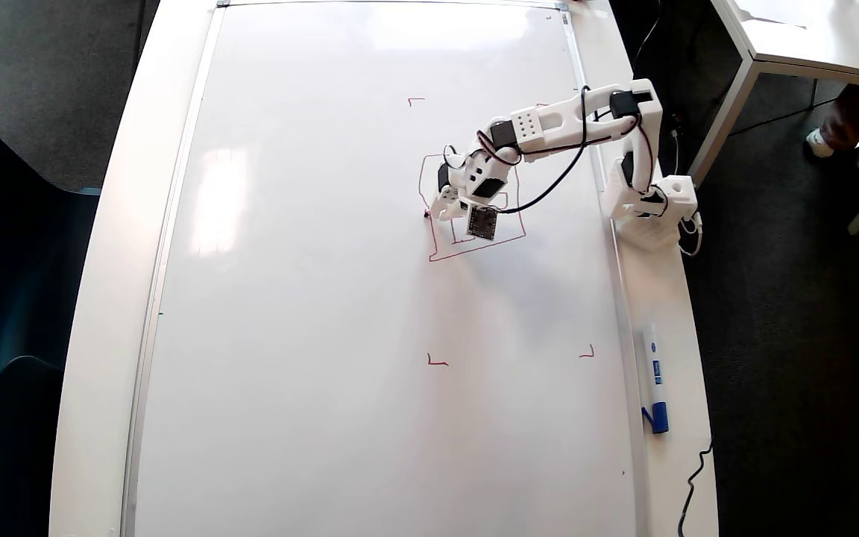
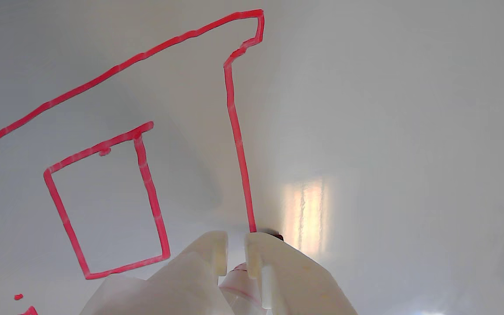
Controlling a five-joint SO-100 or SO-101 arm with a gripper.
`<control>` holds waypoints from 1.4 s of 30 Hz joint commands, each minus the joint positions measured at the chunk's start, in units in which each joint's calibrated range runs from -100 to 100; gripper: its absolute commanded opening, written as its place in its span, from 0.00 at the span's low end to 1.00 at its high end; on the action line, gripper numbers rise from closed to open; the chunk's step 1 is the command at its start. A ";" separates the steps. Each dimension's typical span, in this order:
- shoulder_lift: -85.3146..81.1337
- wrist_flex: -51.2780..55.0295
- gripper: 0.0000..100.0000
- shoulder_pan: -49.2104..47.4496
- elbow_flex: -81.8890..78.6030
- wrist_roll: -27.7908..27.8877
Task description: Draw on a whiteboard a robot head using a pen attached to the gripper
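Observation:
The whiteboard [image 1: 325, 298] fills most of the overhead view. On its upper right part is the red robot head [image 1: 430, 242], a wobbly outline partly covered by the arm. My gripper [image 1: 438, 211] hangs over the outline's left side, shut on the pen [image 1: 428, 215], whose tip touches the board at that left line. In the wrist view the two white fingers [image 2: 215, 251] clamp the pen [image 2: 239, 280] at the bottom edge. A long red stroke of the robot head [image 2: 234, 118] ends just above the fingers. A closed red rectangle [image 2: 140, 153] lies to its left on the whiteboard [image 2: 387, 131].
Small red corner marks [image 1: 437, 362] sit around the drawing area. A white marker with a blue cap [image 1: 654, 388] lies on the table rim at right, below the arm's base [image 1: 649, 209]. A black cable [image 1: 694, 477] runs off the lower right. Another table [image 1: 810, 37] stands beyond.

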State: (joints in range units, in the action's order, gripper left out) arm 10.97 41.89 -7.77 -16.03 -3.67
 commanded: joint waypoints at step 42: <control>9.70 -5.05 0.01 0.22 12.63 -0.19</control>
State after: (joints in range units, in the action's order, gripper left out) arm 19.78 37.08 -7.84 -6.53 -3.67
